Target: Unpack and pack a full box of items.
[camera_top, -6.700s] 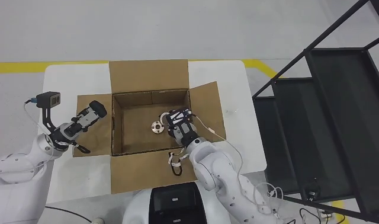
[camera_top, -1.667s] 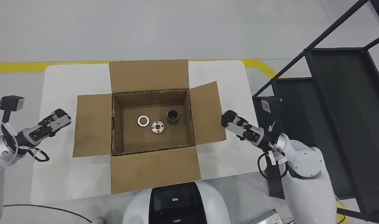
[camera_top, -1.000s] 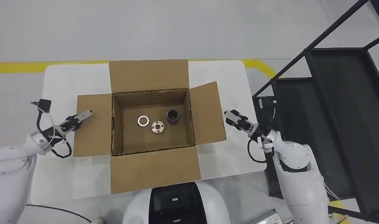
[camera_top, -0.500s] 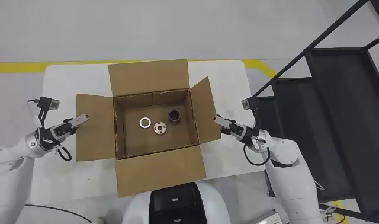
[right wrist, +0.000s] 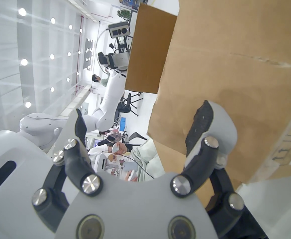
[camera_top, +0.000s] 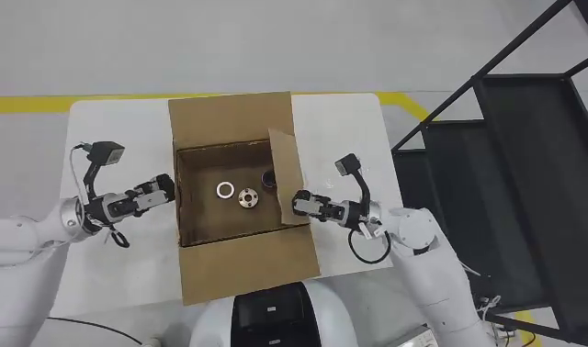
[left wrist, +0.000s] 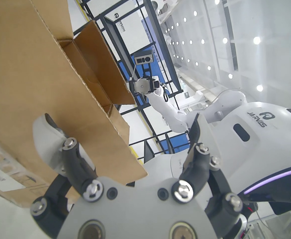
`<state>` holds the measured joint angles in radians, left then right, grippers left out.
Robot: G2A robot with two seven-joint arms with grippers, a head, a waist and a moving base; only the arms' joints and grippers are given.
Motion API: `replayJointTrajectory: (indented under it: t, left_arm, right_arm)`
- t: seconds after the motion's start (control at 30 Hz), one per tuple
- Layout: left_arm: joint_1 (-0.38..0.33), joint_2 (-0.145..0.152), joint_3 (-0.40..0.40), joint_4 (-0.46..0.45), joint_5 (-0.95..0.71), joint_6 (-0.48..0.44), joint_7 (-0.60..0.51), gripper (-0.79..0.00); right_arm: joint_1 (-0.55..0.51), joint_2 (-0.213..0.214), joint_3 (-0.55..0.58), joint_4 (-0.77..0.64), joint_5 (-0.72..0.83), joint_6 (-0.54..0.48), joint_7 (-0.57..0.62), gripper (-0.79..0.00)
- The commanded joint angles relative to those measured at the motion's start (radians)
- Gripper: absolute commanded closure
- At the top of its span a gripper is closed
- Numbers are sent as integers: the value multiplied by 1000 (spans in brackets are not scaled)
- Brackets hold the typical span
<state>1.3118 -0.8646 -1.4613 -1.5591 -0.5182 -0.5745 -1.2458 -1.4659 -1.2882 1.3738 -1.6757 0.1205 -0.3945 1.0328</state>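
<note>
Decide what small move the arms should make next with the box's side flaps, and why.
Probably push both flaps inward: the right flap leans over the box beside the right gripper, the left flap stands upright at the left gripper, and neither lies flat.

bright, even light falls from above the box; the white tabletop beside it looks nearly washed out, and only a soft shade lies inside the box walls. in both wrist views ceiling lamps beyond the box flare into stars, straight lines bow near the edges, and the closest cardboard is blurred.
</note>
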Motion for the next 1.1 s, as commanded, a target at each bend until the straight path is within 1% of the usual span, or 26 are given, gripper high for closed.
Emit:
replayJointTrajectory:
  t: [0.0,0.13,0.3,0.37,0.47,0.53,0.63,0.8,1.0,1.07]
  left_arm:
    - [-31,-3,48,11,37,-5,5,-785]
    - [-84,-15,125,45,108,-54,54,-785]
    - [-116,-25,192,57,220,-92,92,-785]
    - [-126,-27,198,61,302,-111,128,-785]
    - [-123,-31,213,50,416,-124,197,-785]
    - [-117,-33,220,39,466,-128,235,-785]
    - [-109,-33,226,29,496,-129,255,-785]
    - [-95,-30,211,14,480,-143,277,-785]
    - [-42,-11,137,-21,338,-184,247,-785]
    - [-19,-2,97,-35,269,-201,232,-785]
  right_arm:
    - [23,-1,-36,20,-35,10,-8,-785]
    - [60,-2,-90,47,-107,27,-31,-785]
    - [81,1,-122,58,-172,48,-54,-785]
    - [84,3,-128,57,-185,53,-60,-785]
    - [82,7,-128,51,-191,55,-67,-785]
    - [80,11,-124,41,-192,56,-69,-785]
    - [70,16,-119,17,-183,56,-67,-785]
    - [39,29,-73,-41,-126,39,-62,-785]
    - [-68,60,85,-136,-114,41,-35,-785]
    - [-125,73,147,-158,-148,57,-13,-785]
